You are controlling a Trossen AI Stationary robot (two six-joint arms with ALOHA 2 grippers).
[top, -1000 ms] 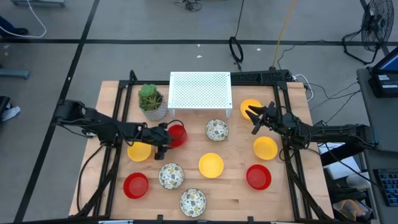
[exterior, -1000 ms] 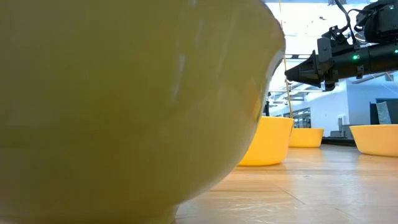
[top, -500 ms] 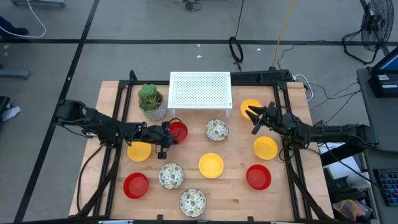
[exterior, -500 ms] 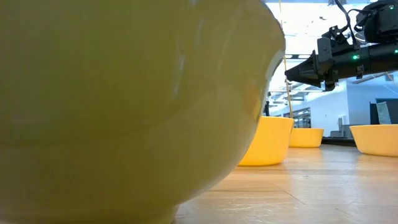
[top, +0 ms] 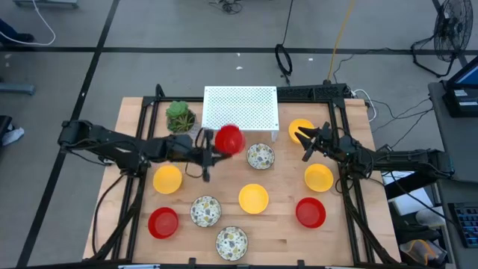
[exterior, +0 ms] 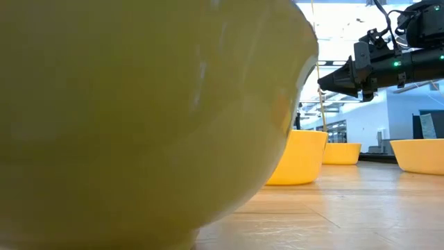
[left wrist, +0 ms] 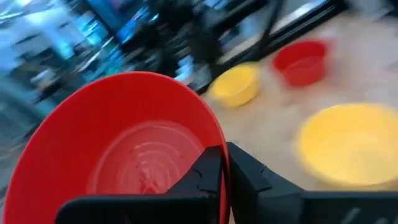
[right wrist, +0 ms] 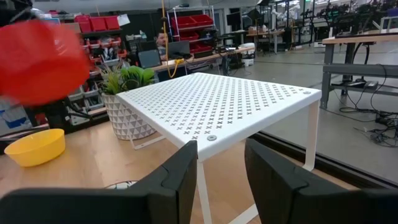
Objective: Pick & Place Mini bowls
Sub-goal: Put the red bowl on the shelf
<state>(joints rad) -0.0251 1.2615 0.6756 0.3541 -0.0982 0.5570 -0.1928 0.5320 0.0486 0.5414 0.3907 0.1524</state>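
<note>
Wooden surface (top: 134, 246) seen from above, bearing a white perforated rack (top: 240, 109) and a potted plant (top: 179, 116) along its far edge. Lying on it are yellow bowls (top: 167, 179) (top: 253, 198) (top: 318, 178) (top: 301, 128), red bowls (top: 163, 222) (top: 311, 212), and speckled bowls (top: 261, 155) (top: 205, 211) (top: 231, 243), all sitting apart.

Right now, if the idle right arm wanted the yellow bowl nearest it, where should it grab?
Probably the rim. The yellow bowl sits upright and open beside the right gripper, so one jaw could drop inside from above and the other outside, pinching its thin wall.
</note>
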